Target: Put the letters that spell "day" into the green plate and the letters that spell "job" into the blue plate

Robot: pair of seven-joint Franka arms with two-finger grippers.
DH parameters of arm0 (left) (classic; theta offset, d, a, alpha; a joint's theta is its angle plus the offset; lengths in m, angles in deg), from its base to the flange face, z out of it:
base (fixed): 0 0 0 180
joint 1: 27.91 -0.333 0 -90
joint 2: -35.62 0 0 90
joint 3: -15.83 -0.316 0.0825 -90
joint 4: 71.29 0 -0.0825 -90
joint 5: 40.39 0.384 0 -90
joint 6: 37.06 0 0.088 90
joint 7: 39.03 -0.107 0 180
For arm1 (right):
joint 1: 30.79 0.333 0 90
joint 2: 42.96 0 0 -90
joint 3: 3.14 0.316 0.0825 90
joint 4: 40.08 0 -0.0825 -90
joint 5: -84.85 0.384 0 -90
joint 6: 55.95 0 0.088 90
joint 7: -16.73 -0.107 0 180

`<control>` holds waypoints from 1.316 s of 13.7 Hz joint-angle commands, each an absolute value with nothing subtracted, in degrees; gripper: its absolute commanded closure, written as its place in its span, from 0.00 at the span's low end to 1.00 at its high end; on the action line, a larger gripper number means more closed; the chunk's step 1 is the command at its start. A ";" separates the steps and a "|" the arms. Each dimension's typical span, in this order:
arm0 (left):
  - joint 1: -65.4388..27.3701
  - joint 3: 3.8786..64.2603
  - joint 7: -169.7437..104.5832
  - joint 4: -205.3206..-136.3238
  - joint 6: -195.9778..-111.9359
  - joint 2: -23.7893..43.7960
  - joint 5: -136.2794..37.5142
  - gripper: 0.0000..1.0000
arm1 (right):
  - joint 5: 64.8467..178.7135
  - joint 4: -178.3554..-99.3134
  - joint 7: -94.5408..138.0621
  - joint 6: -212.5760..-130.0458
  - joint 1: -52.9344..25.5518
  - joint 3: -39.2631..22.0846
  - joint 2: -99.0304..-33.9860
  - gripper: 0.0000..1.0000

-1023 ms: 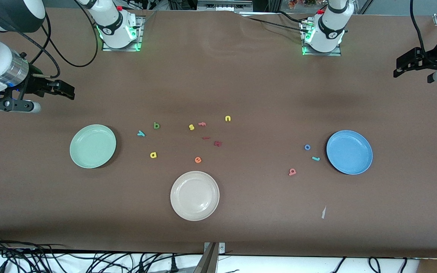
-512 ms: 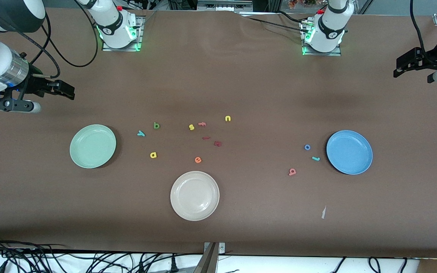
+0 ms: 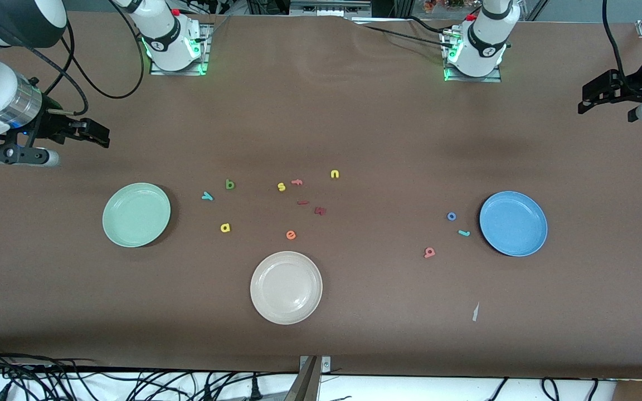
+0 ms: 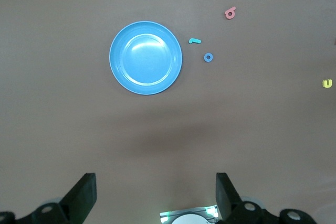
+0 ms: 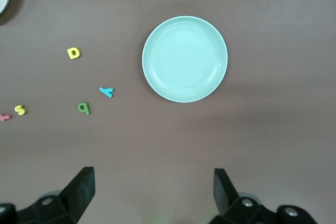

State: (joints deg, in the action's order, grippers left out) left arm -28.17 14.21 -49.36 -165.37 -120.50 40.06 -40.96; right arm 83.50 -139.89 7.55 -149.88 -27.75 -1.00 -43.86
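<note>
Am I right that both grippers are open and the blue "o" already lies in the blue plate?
Not quite: the front view shows the blue "o" on the table beside the blue plate, not in it. The left gripper and right gripper are open.

We take this for a robotics lab: two arm bases point(image 3: 175, 42) bolted along the brown table point(image 3: 354, 122), loose cables point(image 3: 103, 381) trailing past its near edge.

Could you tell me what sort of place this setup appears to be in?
Most likely a robotics lab bench: two arms are bolted to a brown-covered table, cables trail along its edge, and foam letters such as the yellow "a" lie between the green plate and the blue plate.
</note>
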 commanded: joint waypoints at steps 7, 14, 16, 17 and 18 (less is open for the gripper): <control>-28.26 14.16 -48.96 -163.04 -119.06 38.96 -41.01 0.00 | 84.49 -139.04 7.50 -150.88 -27.71 -0.94 -44.63 0.00; -28.17 14.16 -48.96 -163.04 -119.06 38.96 -41.01 0.00 | 84.23 -136.77 7.76 -151.84 -26.84 -0.42 -49.19 0.00; -28.08 14.16 -48.87 -162.78 -119.06 38.96 -41.01 0.00 | 84.49 -136.06 7.24 -154.02 -25.00 -0.24 -53.56 0.00; -28.00 14.16 -48.87 -162.69 -119.06 38.96 -41.01 0.00 | 84.67 -135.27 7.58 -154.47 -24.90 -0.15 -55.24 0.00; -28.00 14.16 -48.87 -162.69 -119.06 38.96 -41.01 0.00 | 84.67 -134.74 7.85 -154.57 -24.55 0.02 -56.04 0.00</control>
State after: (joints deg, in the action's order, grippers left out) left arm -28.17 14.21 -49.36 -165.05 -120.50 39.97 -40.96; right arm 83.88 -138.27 7.61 -154.78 -25.16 -0.08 -52.26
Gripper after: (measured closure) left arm 0.000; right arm 0.000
